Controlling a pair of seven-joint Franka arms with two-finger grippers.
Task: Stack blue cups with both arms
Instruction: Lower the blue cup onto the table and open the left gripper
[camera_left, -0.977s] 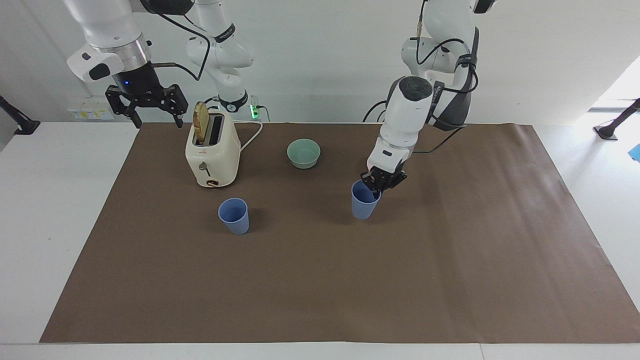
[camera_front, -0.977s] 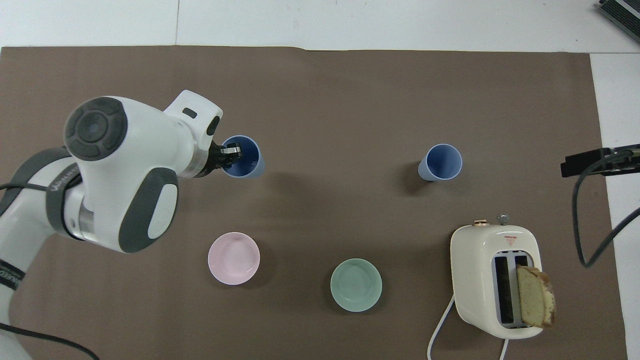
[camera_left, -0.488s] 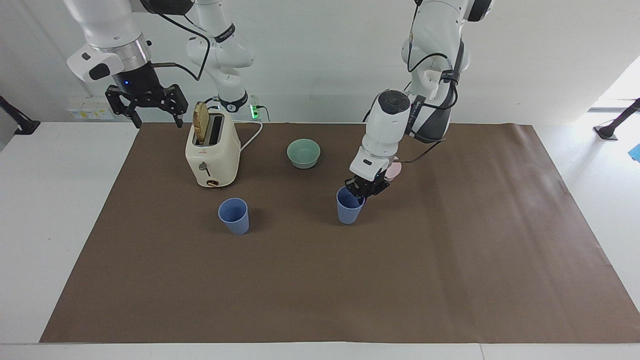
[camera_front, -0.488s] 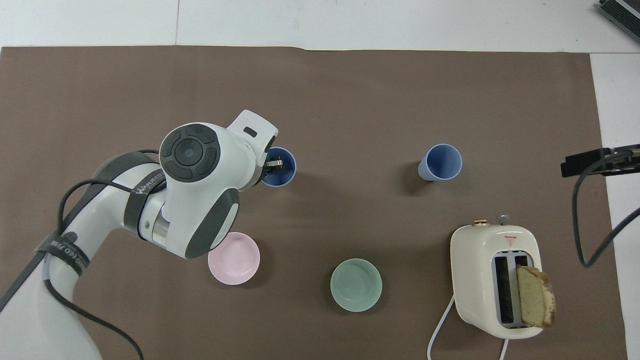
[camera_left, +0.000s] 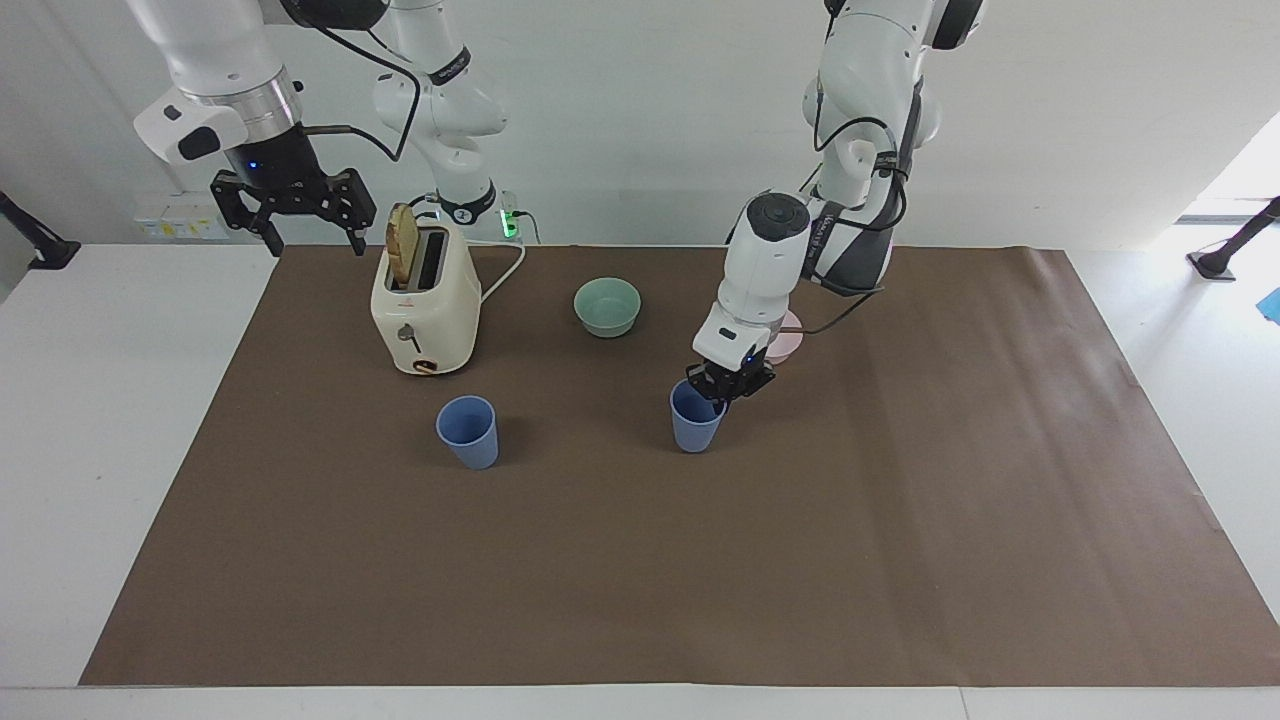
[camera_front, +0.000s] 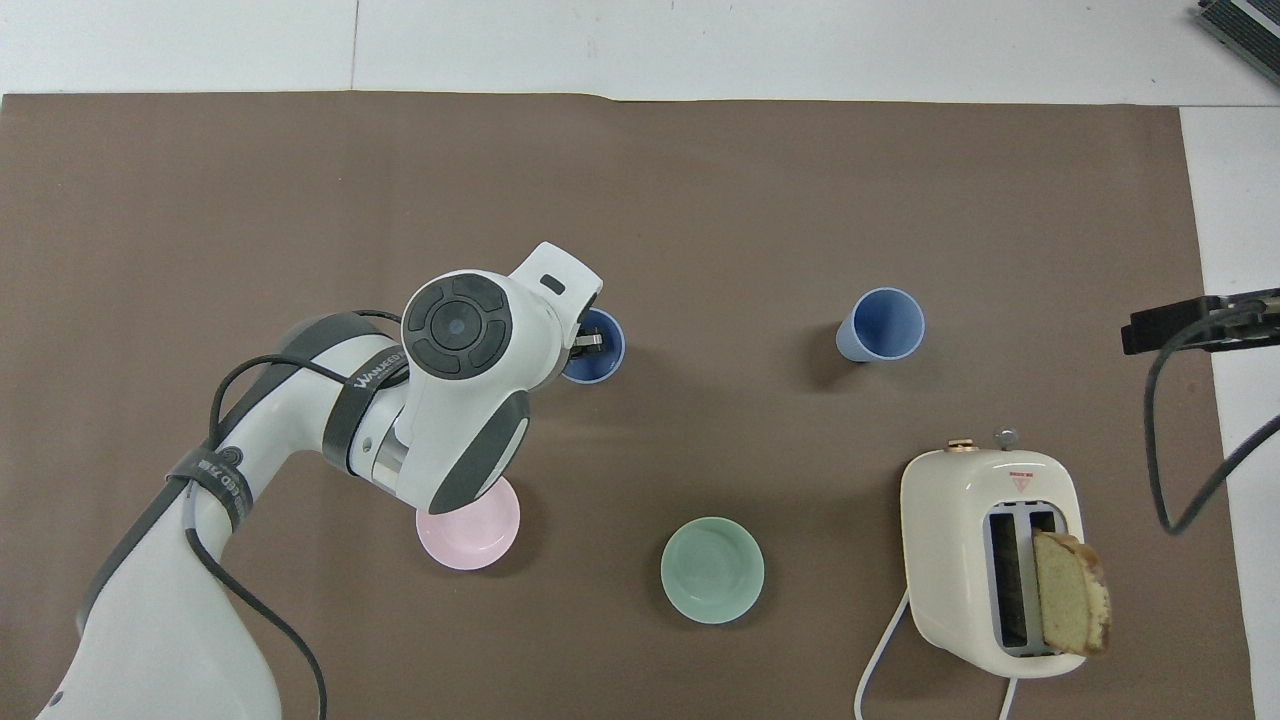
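One blue cup stands upright on the brown mat, farther from the robots than the toaster; it also shows in the overhead view. My left gripper is shut on the rim of the other blue cup, one finger inside it, and holds it upright at or just above the mat near the middle. In the overhead view this cup is partly covered by the left gripper. My right gripper hangs open and empty high over the table's edge beside the toaster, waiting.
A cream toaster with a bread slice in one slot stands toward the right arm's end. A mint-green bowl sits near the robots. A pink bowl lies partly under the left arm.
My left gripper has carried its blue cup sideways toward the other cup and the right arm's end. The pink bowl has come into view. The right arm has not moved.
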